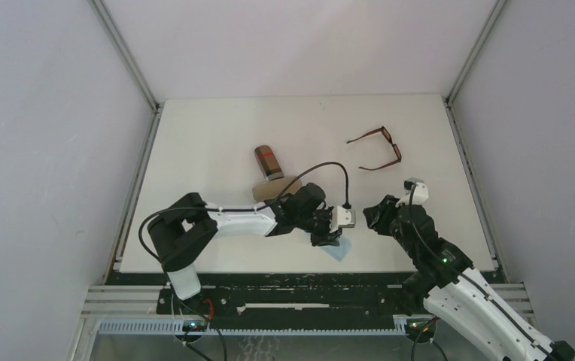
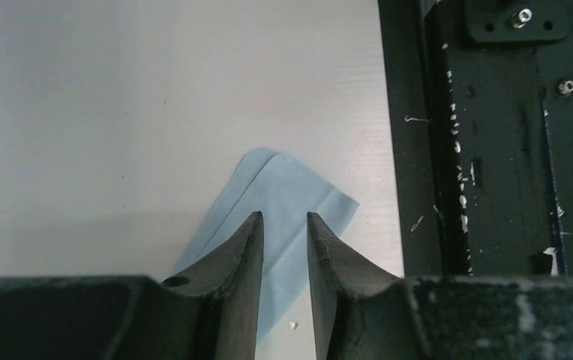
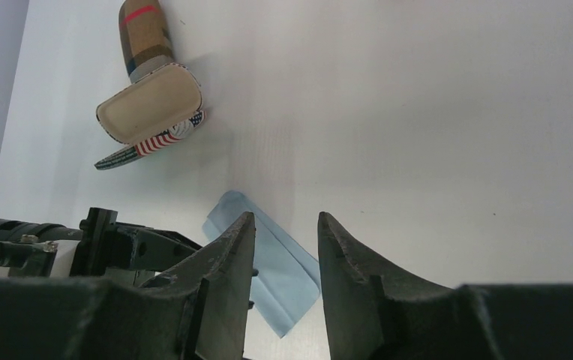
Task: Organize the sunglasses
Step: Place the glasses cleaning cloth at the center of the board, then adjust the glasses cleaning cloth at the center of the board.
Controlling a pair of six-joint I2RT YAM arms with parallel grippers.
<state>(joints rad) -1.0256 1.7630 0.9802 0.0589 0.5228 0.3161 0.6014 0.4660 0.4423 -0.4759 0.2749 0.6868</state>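
A slim dark brown pair of sunglasses (image 1: pixel 379 148) lies with its arms unfolded at the back right of the white table (image 1: pixel 217 135). My left gripper (image 1: pixel 328 239) hovers near the front edge over a light blue cloth (image 1: pixel 338 250). In the left wrist view that gripper (image 2: pixel 284 217) is open, and the cloth (image 2: pixel 291 184) lies flat on the table under the empty gap. My right gripper (image 1: pixel 375 217) sits just right of it. It too is open (image 3: pixel 286 217) with nothing between its fingers, and the cloth (image 3: pixel 287 274) shows beyond them.
An open flag-print case (image 3: pixel 152 112) with a beige lining lies left of centre, partly under my left arm (image 1: pixel 239 219). A brown case (image 1: pixel 268 162) stands behind it. The black front rail (image 2: pixel 493 187) runs close beside the cloth. Grey walls enclose the table.
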